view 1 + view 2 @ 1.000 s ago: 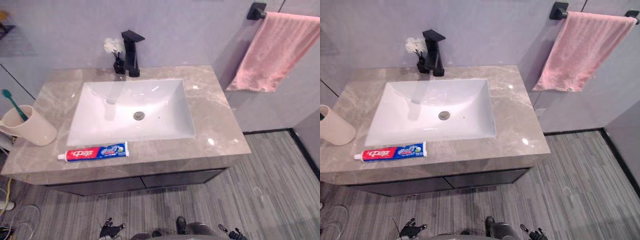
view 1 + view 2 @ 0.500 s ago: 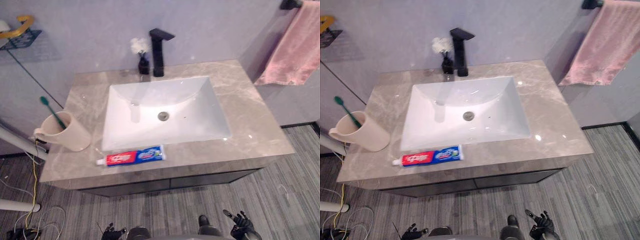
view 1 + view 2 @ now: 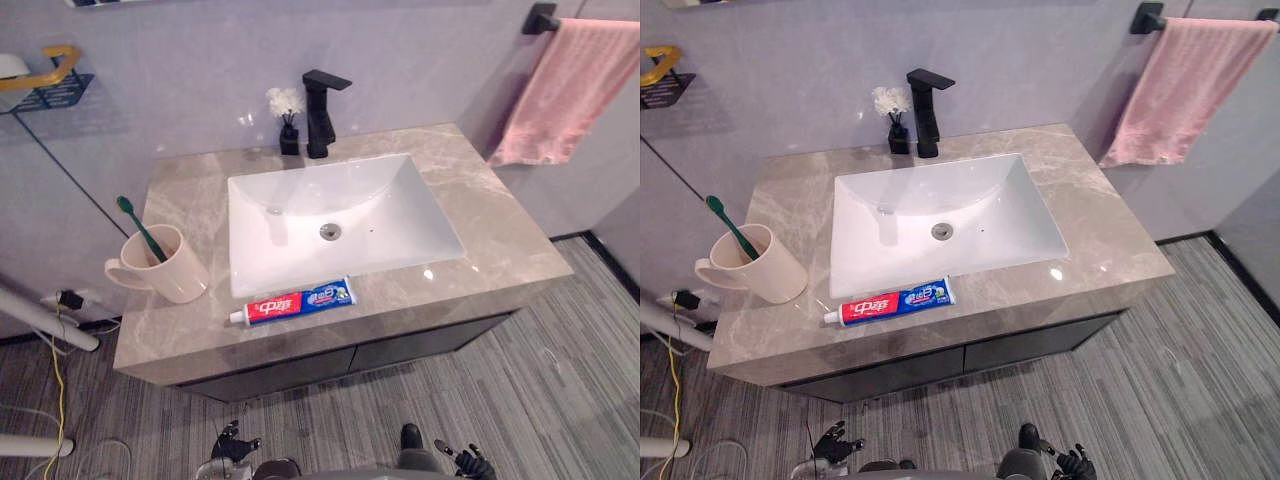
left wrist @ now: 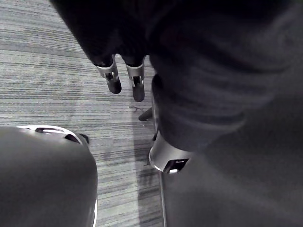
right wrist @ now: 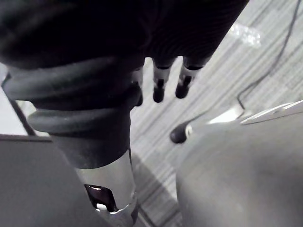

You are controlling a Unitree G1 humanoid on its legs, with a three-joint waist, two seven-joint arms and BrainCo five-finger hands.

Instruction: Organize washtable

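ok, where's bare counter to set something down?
Widest: the counter strip right of the sink, bare to the edge. Also the back-left corner behind the mug. Crowded: front lip with the toothpaste, and by the faucet.

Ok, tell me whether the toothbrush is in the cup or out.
In: the green toothbrush stands slanted inside the cream cup, its head above the rim.

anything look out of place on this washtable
The toothpaste tube lies flat and loose on the counter, just in front of the basin near the front edge, while the toothbrush stands in the cup at the left. Nothing looks spilled or broken.
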